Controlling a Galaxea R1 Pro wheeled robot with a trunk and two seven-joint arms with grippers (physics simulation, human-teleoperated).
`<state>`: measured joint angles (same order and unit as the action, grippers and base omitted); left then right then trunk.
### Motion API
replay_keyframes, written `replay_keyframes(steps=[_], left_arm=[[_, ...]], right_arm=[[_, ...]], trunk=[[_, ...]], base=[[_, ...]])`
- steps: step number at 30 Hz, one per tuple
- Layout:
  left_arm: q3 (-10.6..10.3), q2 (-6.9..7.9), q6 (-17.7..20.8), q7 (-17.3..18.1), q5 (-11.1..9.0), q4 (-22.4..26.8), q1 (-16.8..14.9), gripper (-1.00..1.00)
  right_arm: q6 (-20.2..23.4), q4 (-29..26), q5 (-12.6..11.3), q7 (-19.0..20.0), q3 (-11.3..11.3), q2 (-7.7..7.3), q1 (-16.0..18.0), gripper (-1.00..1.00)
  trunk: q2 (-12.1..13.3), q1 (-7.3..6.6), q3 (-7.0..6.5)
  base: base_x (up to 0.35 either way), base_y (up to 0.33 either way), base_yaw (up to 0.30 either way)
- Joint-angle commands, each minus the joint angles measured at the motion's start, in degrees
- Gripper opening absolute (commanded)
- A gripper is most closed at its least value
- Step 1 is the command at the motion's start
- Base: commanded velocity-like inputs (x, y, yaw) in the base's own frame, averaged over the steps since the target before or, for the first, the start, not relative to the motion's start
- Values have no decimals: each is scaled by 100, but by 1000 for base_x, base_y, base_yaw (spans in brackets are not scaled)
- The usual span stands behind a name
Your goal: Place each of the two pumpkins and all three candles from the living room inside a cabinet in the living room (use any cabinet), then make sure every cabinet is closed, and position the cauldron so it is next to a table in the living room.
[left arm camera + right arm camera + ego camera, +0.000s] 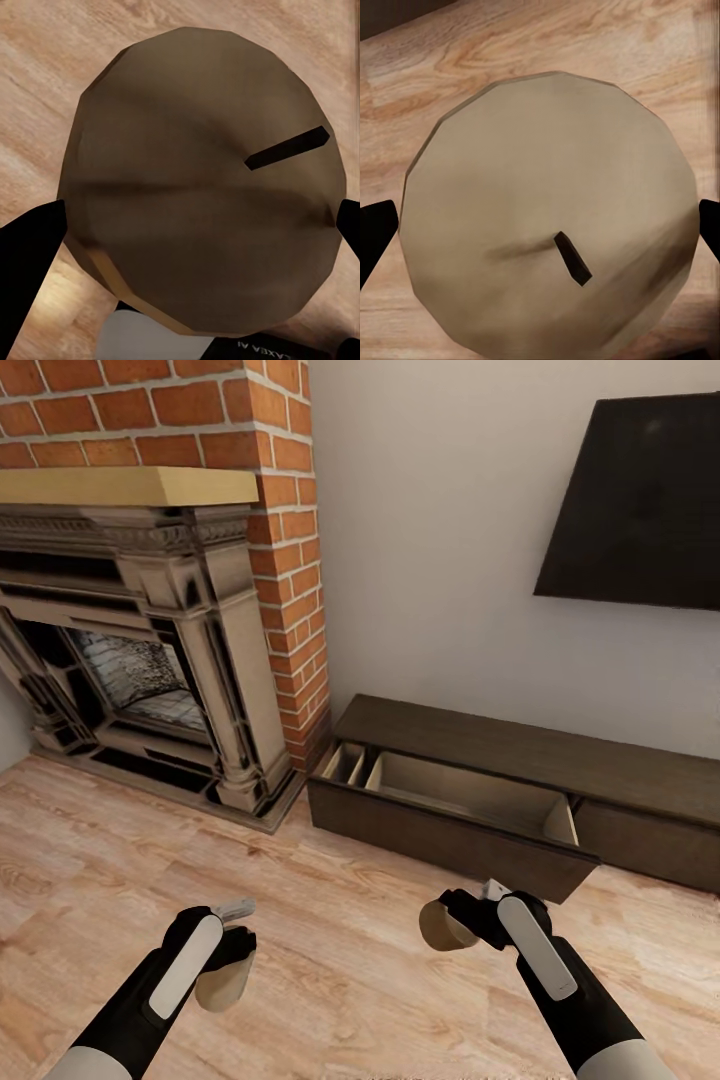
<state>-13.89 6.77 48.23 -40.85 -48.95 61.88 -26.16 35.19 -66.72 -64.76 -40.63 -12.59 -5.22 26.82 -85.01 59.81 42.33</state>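
Observation:
Each of my grippers holds a stubby tan candle over the wood floor. My left gripper (228, 955) is shut on one candle (222, 982), whose round top and dark wick face the left wrist view (202, 187). The right gripper (462, 922) is shut on another candle (442, 927), seen end-on with its wick in the right wrist view (547, 210). Ahead stands the low dark-brown cabinet (520, 745) against the white wall. Its left drawer (450, 800) is pulled open, showing a pale beige interior with dividers. The right gripper hangs over the floor, well short of that drawer's front panel.
A stone fireplace (150, 660) in a red brick chimney (285, 540) fills the left side, its hearth reaching the floor beside the cabinet. A dark TV (640, 500) hangs on the wall above the cabinet. Wood floor (340, 970) lies between my arms.

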Motion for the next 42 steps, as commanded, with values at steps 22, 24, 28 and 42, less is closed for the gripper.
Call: replay_keyframes(steps=[22, 24, 28, 42], left_arm=[[-17, 8, 2, -64, -56, 8, -3, -100], [-17, 9, 2, -64, -55, 8, -3, -100], [-17, 9, 1, -62, -55, 8, -3, -100], [-17, 3, 1, -62, -59, 8, -2, -100]], right_arm=[[-4, -8, -46, -50, -15, -5, 6, -100], [-4, -8, -46, -50, -15, -5, 5, -100], [-4, -7, -46, -50, -15, -5, 7, -100], [-4, -6, -46, -50, -15, -5, 7, -100]], trunk=[[-3, 0, 168], [-3, 0, 183], [-3, 0, 213], [-3, 0, 321]], base=[[38, 56, -180], [210, 179, -176], [220, 116, -176], [208, 47, -171]])
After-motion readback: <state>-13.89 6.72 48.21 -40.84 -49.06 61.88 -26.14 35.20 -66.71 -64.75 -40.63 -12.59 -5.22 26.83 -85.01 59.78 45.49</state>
